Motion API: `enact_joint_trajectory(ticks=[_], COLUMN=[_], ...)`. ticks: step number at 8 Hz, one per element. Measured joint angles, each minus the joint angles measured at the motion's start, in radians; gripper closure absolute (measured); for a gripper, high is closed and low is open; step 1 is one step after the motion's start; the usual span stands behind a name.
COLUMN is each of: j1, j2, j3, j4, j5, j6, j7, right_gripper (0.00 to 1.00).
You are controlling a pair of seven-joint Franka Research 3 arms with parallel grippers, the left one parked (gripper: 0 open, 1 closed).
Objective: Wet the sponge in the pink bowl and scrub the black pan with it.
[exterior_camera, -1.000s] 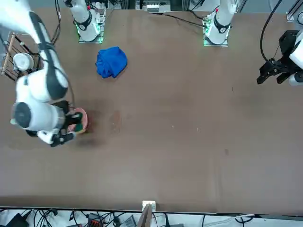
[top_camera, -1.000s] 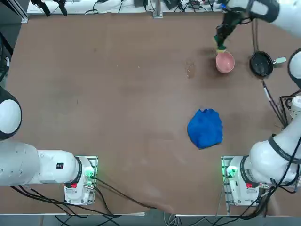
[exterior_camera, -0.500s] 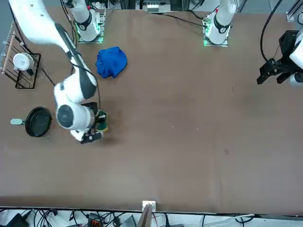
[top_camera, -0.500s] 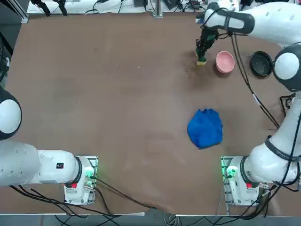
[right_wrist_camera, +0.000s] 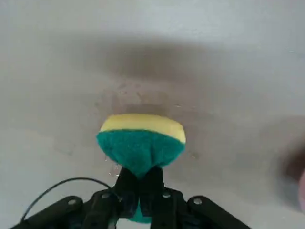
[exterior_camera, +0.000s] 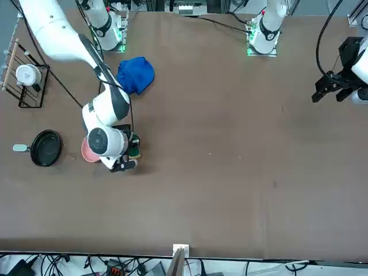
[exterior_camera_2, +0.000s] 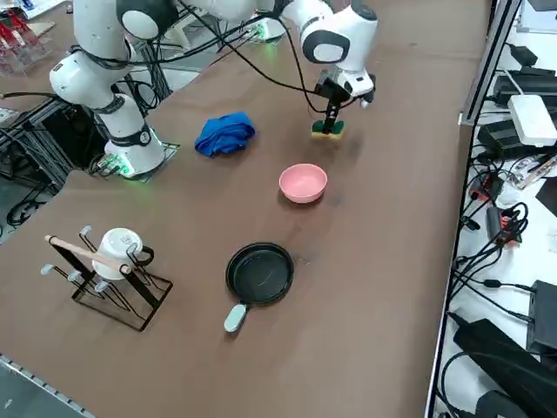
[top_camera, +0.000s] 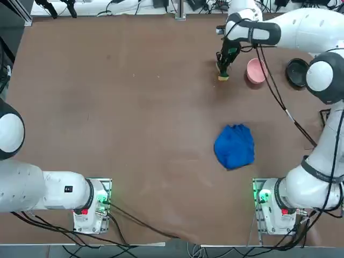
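My right gripper (top_camera: 222, 69) is shut on the sponge (top_camera: 223, 76), green face pinched and yellow layer outward, low over the brown table. In the wrist view the sponge (right_wrist_camera: 141, 143) bulges out beyond my gripper (right_wrist_camera: 140, 183), and damp spots show on the table around it. Whether the sponge touches the table I cannot tell. The pink bowl (top_camera: 256, 71) stands just beside it, on the pan's side. Further that way lies the black pan (top_camera: 297, 72) with its pale handle (exterior_camera_2: 232, 318). From the side, sponge (exterior_camera_2: 328, 131), bowl (exterior_camera_2: 303, 183) and pan (exterior_camera_2: 259, 273) line up.
A crumpled blue cloth (top_camera: 235, 146) lies nearer the arm bases, in the table's right half. A wire rack with a white mug (exterior_camera_2: 104, 261) stands at the robot's right edge of the table, beyond the pan. Cables run along the far edge.
My gripper carried the sponge from over the pink bowl sideways toward the table's middle, away from the pan, and lower toward the table. Bowl, pan and cloth stayed put.
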Motion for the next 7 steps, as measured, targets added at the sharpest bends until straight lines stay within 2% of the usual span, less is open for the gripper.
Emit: enact_joint_trajectory(ticks=[2,4,5,7], j1=[0.008,0.017,0.019,0.02], j2=[0.025,0.048,0.06,0.073], j3=[-0.001,-0.002,-0.002,-0.003], j4=[-0.001,-0.002,-0.002,-0.002], j5=[-0.01,-0.012,-0.013,-0.023], j6=[0.003,0.005,0.007,0.012], j7=[0.002,0.003,0.004,0.004], right_gripper=[0.91,0.75,0.7,0.38])
